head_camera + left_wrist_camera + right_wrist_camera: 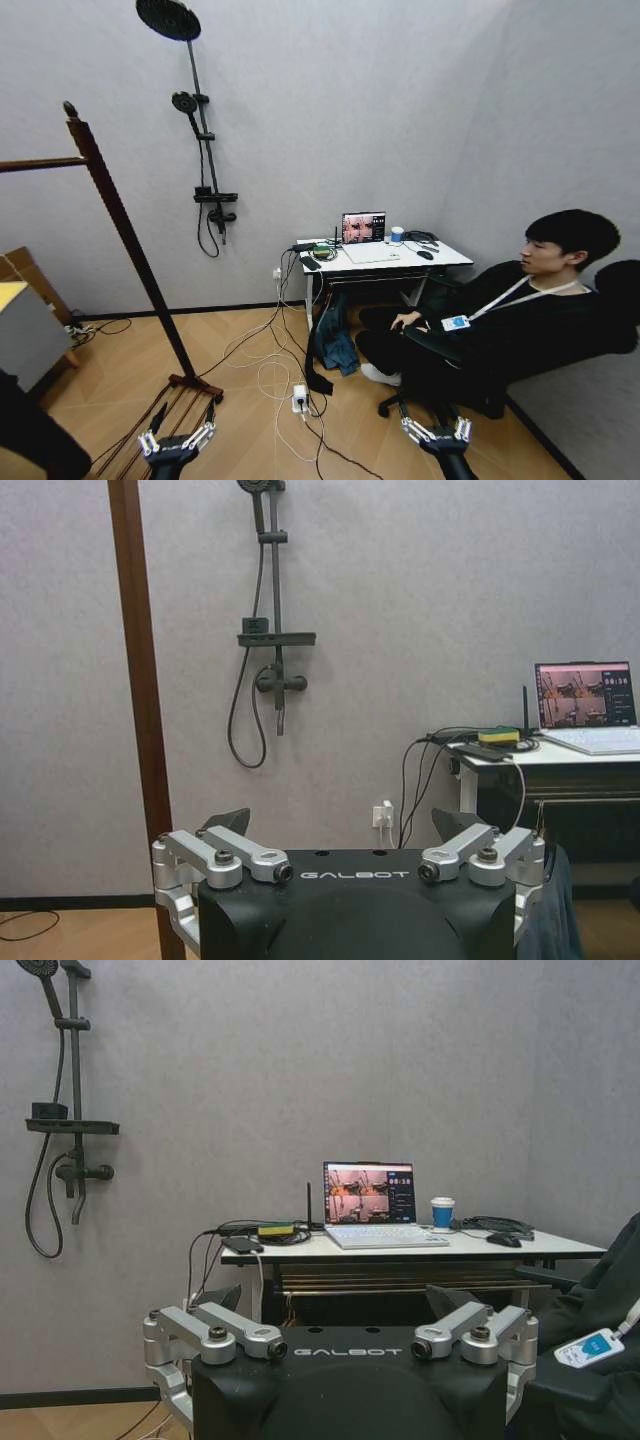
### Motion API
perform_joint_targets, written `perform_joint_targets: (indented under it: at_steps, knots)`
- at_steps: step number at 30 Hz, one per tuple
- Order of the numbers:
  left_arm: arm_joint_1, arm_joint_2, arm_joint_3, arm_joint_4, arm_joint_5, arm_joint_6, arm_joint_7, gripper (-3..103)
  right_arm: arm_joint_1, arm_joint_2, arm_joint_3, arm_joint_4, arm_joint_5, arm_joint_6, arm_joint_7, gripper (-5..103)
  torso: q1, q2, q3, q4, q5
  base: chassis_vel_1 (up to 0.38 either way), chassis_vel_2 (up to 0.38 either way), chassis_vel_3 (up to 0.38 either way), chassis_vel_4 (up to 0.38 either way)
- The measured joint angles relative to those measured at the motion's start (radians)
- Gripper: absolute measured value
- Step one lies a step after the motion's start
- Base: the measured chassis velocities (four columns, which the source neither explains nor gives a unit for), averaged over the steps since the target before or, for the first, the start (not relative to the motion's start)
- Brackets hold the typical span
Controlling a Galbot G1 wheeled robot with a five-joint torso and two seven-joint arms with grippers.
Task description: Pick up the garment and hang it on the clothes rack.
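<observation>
While the clothes rack point(130, 240), a smooth reddish-brown wooden post with a pointed finial, slants down the left of the head view, the garment cannot be made out. Low in the frame, the left gripper point(177, 438) hangs beside the rack's slatted base, silver fingers spread wide. At lower right, the right gripper point(437, 430) is equally splayed, holding nothing.
</observation>
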Motion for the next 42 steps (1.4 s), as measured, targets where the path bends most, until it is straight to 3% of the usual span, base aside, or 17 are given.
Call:
perform_joint_targets:
  at_steps: [12,23,26,27,29,33,34,35,36,38,39,40,42]
  knots:
    - [0.0,0.0,0.0,0.0,0.0,0.0,0.0,100,0.0,0.0,0.0,0.0,0.0,0.0,0.0,100,0.0,0.0,0.0,0.0002,0.0003,0.128,-0.087,-0.12,0.098]
    - [0.0,0.0,0.0,0.0,0.0,0.0,0.0,100,0.0,0.0,0.0,0.0,0.0,0.0,0.0,100,0.0,0.0,0.0,0.0001,0.0005,0.296,-0.23,-0.297,0.213]
    - [0.0,0.0,0.0,0.0,0.0,0.0,0.0,100,0.0,0.0,0.0,0.0,0.0,0.0,0.0,100,0.0,0.0,0.0,0.0,-0.0002,0.379,-0.322,-0.388,0.296]
    - [0.0,0.0,0.0,0.0,0.0,0.0,-0.001,100,0.0,0.0,0.0,0.0,0.0,0.0,0.0,100,-0.001,0.0,0.0,-0.0001,0.0014,0.378,-0.328,-0.393,0.293]
    - [0.0,0.0,0.0,0.0,0.0,0.0,-0.001,100,0.0,0.0,0.0,0.0,0.0,0.0,0.0,100,-0.001,0.0,0.0,0.0,-0.0008,0.379,-0.364,-0.377,0.331]
    - [0.0,0.0,0.0,0.0,0.0,0.0,0.0,100,0.0,0.0,0.0,0.0,0.0,0.0,0.0,100,-0.001,0.0,0.0,0.0,0.0012,0.394,-0.378,-0.378,0.357]
    - [0.0,0.0,0.0,0.0,0.0,0.0,0.0,100,0.0,0.0,0.0,0.0,0.0,0.0,0.0,100,-0.001,0.0,0.0,0.0,-0.0012,0.337,-0.383,-0.341,0.377]
    - [0.0,0.0,0.0,0.0,0.0,0.0,0.0,100,0.0,0.0,0.0,0.0,0.0,0.0,0.0,100,-0.001,0.0,0.0,0.0,-0.0012,0.337,-0.383,-0.341,0.377]
    - [0.0,0.0,0.0,0.0,0.0,0.0,-0.001,100,0.0,0.0,0.0,0.0,0.0,0.0,0.0,100,-0.001,0.0,0.0,0.0001,0.0011,0.362,-0.383,-0.354,0.356]
    - [0.0,0.0,0.0,0.0,0.0,0.0,-0.001,100,0.0,0.0,0.0,0.0,0.0,0.0,0.0,100,-0.001,0.0,0.0,-0.0001,0.0016,0.347,-0.367,-0.354,0.37]
    - [0.0,0.0,0.0,0.0,0.0,0.0,0.0,100,0.0,0.0,0.0,0.0,0.0,0.0,0.0,100,-0.001,0.0,0.0,0.0001,-0.001,0.28,-0.402,-0.318,0.385]
    - [0.0,0.0,0.0,0.0,0.0,0.0,0.0,100,0.0,0.0,0.0,0.0,0.0,0.0,0.0,100,-0.001,0.0,0.0,0.0001,-0.001,0.28,-0.402,-0.318,0.385]
    - [0.0,0.0,0.0,0.0,0.0,0.0,0.0,100,0.0,0.0,0.0,0.0,0.0,0.0,0.0,100,0.0,0.0,0.0,0.0001,0.0012,0.298,-0.421,-0.272,0.411]
